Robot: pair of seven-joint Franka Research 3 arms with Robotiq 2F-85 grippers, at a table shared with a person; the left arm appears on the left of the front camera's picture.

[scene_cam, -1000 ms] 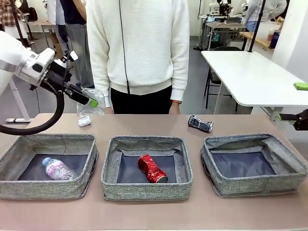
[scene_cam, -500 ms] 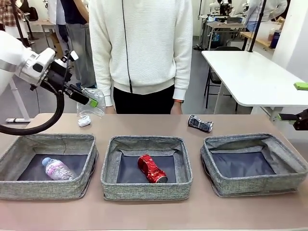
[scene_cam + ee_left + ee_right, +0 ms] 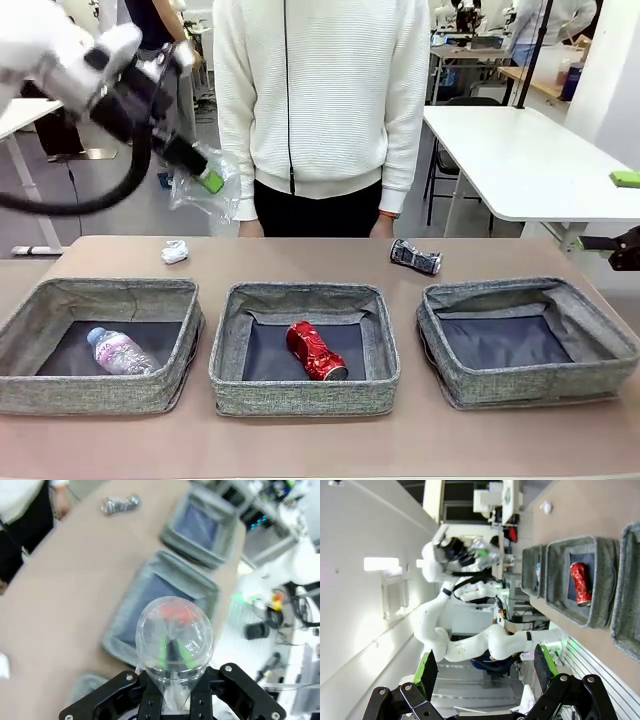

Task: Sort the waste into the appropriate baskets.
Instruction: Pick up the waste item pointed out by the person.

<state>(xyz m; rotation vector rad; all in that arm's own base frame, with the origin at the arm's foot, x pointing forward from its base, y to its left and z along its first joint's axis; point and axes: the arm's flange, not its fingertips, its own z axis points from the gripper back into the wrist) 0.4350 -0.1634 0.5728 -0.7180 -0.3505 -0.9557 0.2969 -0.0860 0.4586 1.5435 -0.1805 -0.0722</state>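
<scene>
Left arm (image 3: 40, 40) just swung up, lifting the plastic cup (image 3: 225, 200) high off the table, left claw (image 3: 208, 181) pinching it. Probably headed for the left basket (image 3: 100, 290) with the bottle (image 3: 118, 351). Right claw (image 3: 485, 672) sits spread wide. Dark can (image 3: 416, 257) and paper wad (image 3: 175, 251) are still out.

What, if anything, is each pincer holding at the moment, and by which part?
The left pincer holds the clear plastic cup, pinching its wall flat near one end. The right pincer is open, holding nothing.

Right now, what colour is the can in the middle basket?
The crushed can is red; the front view shows it best.
</scene>
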